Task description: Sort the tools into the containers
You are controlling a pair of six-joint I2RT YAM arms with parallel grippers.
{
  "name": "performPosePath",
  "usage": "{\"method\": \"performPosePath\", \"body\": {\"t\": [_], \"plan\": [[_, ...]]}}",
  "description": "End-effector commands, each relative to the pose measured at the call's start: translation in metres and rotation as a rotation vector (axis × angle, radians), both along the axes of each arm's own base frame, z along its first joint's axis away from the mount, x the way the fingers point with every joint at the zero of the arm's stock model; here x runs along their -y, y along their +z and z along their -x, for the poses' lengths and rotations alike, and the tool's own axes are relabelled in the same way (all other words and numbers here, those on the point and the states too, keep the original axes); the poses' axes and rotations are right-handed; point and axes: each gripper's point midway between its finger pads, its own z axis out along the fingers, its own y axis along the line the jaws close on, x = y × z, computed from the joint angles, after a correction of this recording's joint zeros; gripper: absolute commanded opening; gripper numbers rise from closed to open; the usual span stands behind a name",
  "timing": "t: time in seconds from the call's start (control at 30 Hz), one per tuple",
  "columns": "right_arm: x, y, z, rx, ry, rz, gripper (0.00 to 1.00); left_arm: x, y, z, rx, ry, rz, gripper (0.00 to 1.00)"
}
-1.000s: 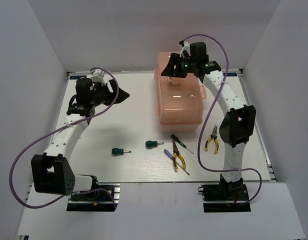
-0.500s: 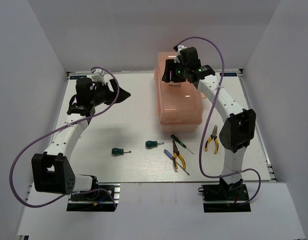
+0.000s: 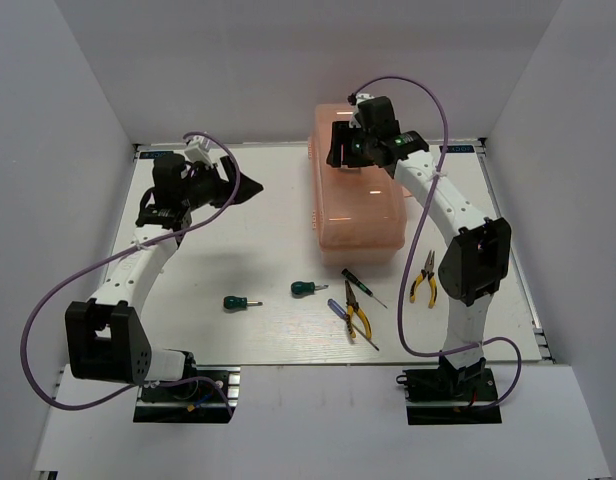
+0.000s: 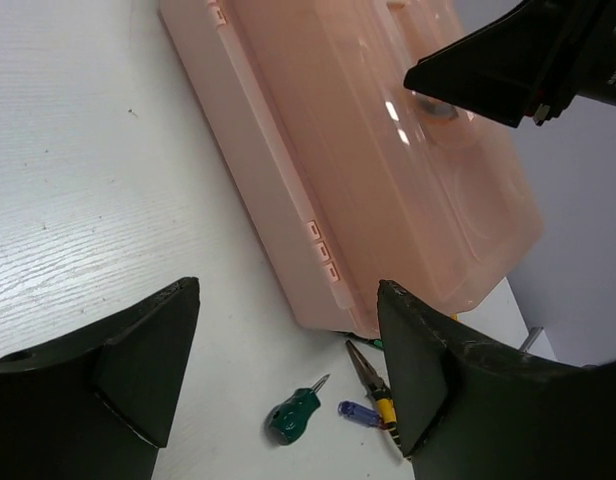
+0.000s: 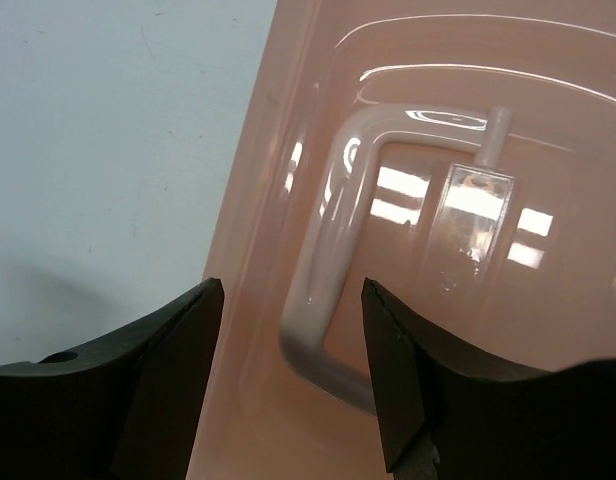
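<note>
Right gripper [image 3: 340, 150] still hangs over the toolbox [image 3: 353, 215] lid, jaws wide on either side of the white handle [image 5: 333, 200]. Left gripper [image 3: 250, 187] hovers wide open too, left of the toolbox toward the table's far edge. Toolbox sits closed by the far edge, right of middle. All six tools [image 3: 357, 312] lie on the table between it and the near edge.

The lid handle [image 5: 333, 230] runs partly behind the right claw [image 5: 290, 300].
</note>
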Motion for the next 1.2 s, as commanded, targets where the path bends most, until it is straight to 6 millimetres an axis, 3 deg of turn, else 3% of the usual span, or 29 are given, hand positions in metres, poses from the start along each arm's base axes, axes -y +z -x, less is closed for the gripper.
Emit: {"method": "performPosePath", "body": {"t": [0.0, 0.13, 0.2, 0.23, 0.3, 0.4, 0.63, 0.67, 0.77, 0.8, 0.9, 0.97, 1.03, 1.07, 1.1, 1.17], "plan": [[-0.006, -0.009, 0.002, -0.083, 0.003, -0.070, 0.64, 0.007, 0.039, -0.004, 0.101, -0.034, 0.032, 0.82], [-0.024, -0.013, 0.009, -0.167, 0.069, -0.199, 0.63, 0.013, 0.064, -0.009, 0.166, -0.070, 0.063, 0.82], [-0.034, -0.008, 0.014, -0.202, 0.118, -0.274, 0.63, 0.023, 0.087, -0.008, 0.222, -0.115, 0.100, 0.82], [-0.037, -0.004, 0.015, -0.204, 0.140, -0.298, 0.63, 0.025, 0.088, -0.009, 0.222, -0.126, 0.114, 0.82], [-0.042, 0.005, 0.015, -0.202, 0.171, -0.347, 0.61, 0.031, 0.106, -0.011, 0.259, -0.160, 0.164, 0.82], [-0.044, 0.020, 0.012, -0.187, 0.189, -0.401, 0.61, 0.040, 0.112, -0.018, 0.260, -0.190, 0.206, 0.82], [-0.041, 0.052, 0.009, -0.139, 0.229, -0.470, 0.60, 0.075, 0.108, -0.031, 0.253, -0.279, 0.254, 0.82], [-0.041, 0.056, 0.010, -0.140, 0.231, -0.481, 0.60, 0.077, 0.097, -0.040, 0.224, -0.275, 0.260, 0.82], [-0.037, 0.058, 0.007, -0.136, 0.230, -0.491, 0.60, 0.093, 0.095, -0.047, 0.220, -0.312, 0.276, 0.82], [-0.037, 0.060, 0.008, -0.138, 0.229, -0.494, 0.59, 0.101, 0.084, -0.053, 0.194, -0.323, 0.276, 0.82], [-0.034, 0.061, 0.007, -0.139, 0.229, -0.509, 0.59, 0.118, 0.095, -0.059, 0.219, -0.363, 0.296, 0.82], [-0.033, 0.061, 0.009, -0.152, 0.238, -0.520, 0.59, 0.127, 0.082, -0.070, 0.186, -0.369, 0.302, 0.82], [-0.031, 0.062, 0.009, -0.153, 0.244, -0.525, 0.59, 0.136, 0.088, -0.076, 0.204, -0.384, 0.305, 0.82], [-0.031, 0.061, 0.009, -0.154, 0.243, -0.524, 0.59, 0.142, 0.074, -0.081, 0.158, -0.387, 0.307, 0.82], [-0.031, 0.062, 0.009, -0.153, 0.247, -0.525, 0.59, 0.148, 0.081, -0.084, 0.172, -0.399, 0.310, 0.82], [-0.031, 0.060, 0.010, -0.159, 0.250, -0.525, 0.59, 0.155, 0.074, -0.089, 0.139, -0.403, 0.307, 0.82]]}}
